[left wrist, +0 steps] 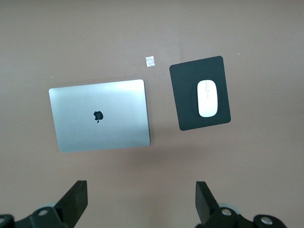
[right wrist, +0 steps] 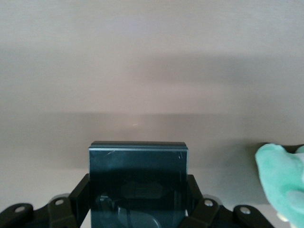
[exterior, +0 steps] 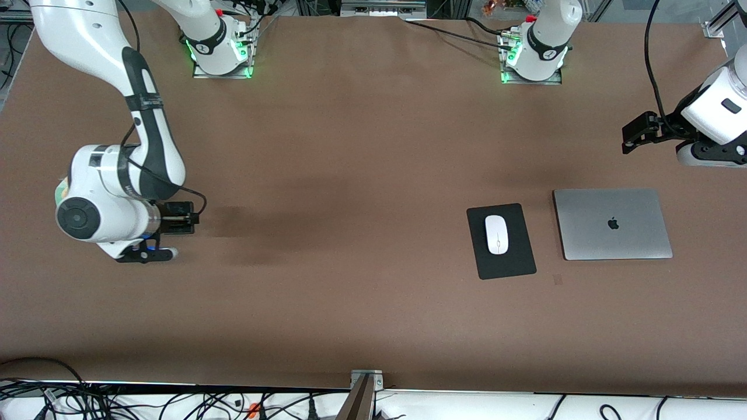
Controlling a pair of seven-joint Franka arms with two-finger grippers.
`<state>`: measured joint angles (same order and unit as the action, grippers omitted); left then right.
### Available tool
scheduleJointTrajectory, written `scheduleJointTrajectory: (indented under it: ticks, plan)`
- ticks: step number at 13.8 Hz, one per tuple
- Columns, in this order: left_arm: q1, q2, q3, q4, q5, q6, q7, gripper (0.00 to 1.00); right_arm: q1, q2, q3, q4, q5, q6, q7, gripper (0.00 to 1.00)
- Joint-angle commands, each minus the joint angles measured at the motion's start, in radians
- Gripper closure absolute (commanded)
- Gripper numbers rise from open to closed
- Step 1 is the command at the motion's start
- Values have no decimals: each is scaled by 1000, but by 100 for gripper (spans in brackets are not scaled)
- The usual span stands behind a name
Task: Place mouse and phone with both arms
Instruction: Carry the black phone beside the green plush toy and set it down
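Observation:
The white mouse (exterior: 496,234) lies on a black mouse pad (exterior: 513,262) toward the left arm's end of the table. It also shows in the left wrist view (left wrist: 207,98) on the pad (left wrist: 185,104). My left gripper (exterior: 633,137) is open and empty, up in the air at the left arm's end of the table; its open fingers (left wrist: 76,199) frame bare table in the left wrist view. My right gripper (exterior: 185,219) is low over the table at the right arm's end. It is shut on the black phone (right wrist: 137,175), which stands between its fingers (right wrist: 80,194).
A closed silver laptop (exterior: 611,224) lies beside the pad, toward the left arm's end; it shows in the left wrist view (left wrist: 99,115). A small pale tag (left wrist: 150,61) lies near the pad. Something pale green (right wrist: 280,175) sits at the edge of the right wrist view.

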<state>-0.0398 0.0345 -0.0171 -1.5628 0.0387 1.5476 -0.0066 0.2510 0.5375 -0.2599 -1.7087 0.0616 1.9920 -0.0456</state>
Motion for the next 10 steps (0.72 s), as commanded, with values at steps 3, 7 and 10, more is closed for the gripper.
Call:
scheduleJointTrajectory:
  ticks: [3,7,10]
  plan:
    - [-12,35,-6,72,-6,-9,14,0,-59,-79,-15,-271,18,339,-83,74]
    - [-15,35,-10,70,-16,-12,11,0,-88,-77,-10,-387,88,537,-99,74]
    - [-14,35,-10,70,-17,-14,13,0,-87,-85,-6,-463,107,619,-97,74]
